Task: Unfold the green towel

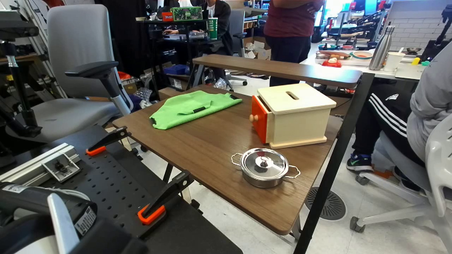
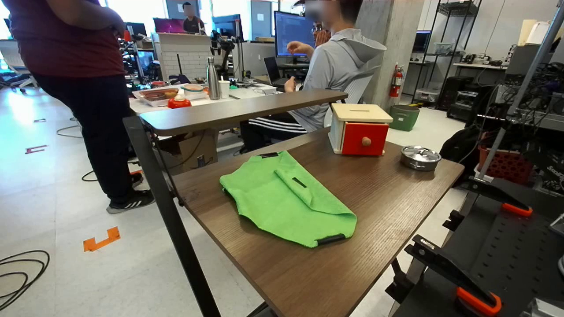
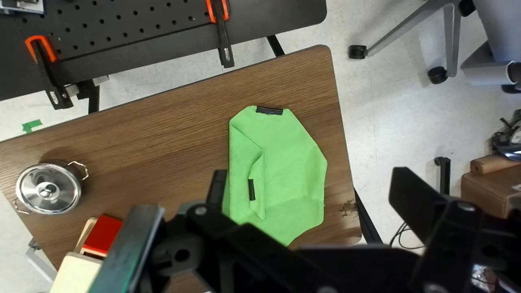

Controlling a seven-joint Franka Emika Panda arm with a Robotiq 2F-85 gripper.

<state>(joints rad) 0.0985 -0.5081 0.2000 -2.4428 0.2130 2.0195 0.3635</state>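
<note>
Two black fingers (image 3: 415,203) on the gripper (image 3: 310,176) are standing wide apart, high over the brown table (image 3: 163,134). In the wrist view, the green towel (image 3: 291,162) is showing in the gap between them, far down below. It is lying near one end of the table, partly folded: one long side is lying doubled over, and a small flap (image 2: 304,196) there is carrying a short black strip (image 2: 300,182). Two more black strips (image 2: 331,239) are sitting at the towel's ends in both exterior views. Toward the other end of the table, a pale wooden box (image 1: 300,127) is standing upright, and its red drawer (image 1: 260,121) is sticking out a little, showing a round knob (image 2: 365,141). Near the box, a shiny pot (image 1: 263,180) is sitting with its lid (image 1: 264,164) on. Above one edge of the table, a brown shelf (image 2: 242,112) is running. By the opposite edge, a black bench (image 1: 123,183) full of little holes is holding two clamps (image 1: 167,194) with orange parts. Past the shelf, a person in a dark red shirt (image 1: 291,24) is standing, and a person in a gray hoodie (image 2: 335,61) is sitting. One gray chair (image 1: 79,53) is standing near the towel's end of the table.
</note>
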